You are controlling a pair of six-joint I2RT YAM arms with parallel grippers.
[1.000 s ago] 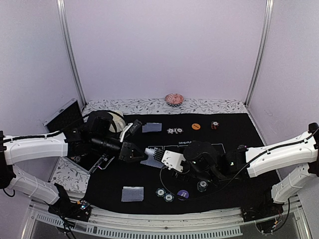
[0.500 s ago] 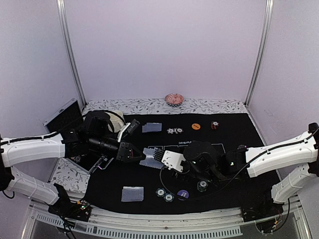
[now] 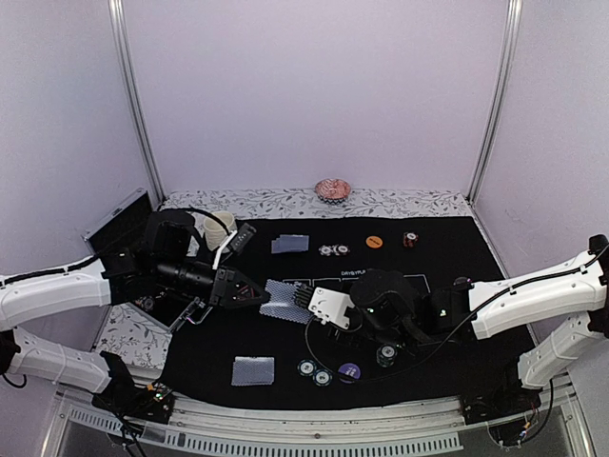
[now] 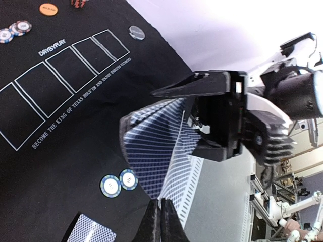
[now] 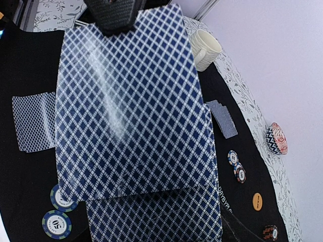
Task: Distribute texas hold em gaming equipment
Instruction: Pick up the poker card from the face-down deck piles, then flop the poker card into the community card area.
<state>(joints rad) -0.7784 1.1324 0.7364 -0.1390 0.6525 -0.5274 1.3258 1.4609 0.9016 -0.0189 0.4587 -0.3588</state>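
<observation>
My left gripper is shut on the edge of one blue-backed playing card, held over the black mat. In the left wrist view its fingertips pinch the card. My right gripper holds the deck, which the card still overlaps; the left wrist view shows this gripper too. In the right wrist view the card and deck hide my own fingers, and the left gripper is at the top. Dealt cards lie far and near. The black triangle is out of view.
Chips, an orange button and a chip stack sit at the far side of the mat. Two chips, a purple button and a stack of dark chips lie near. A cream mug and a pink dish stand behind.
My left gripper has drawn back to the left with the card, sliding it farther off the deck and uncovering the mug. The right arm has not moved.
</observation>
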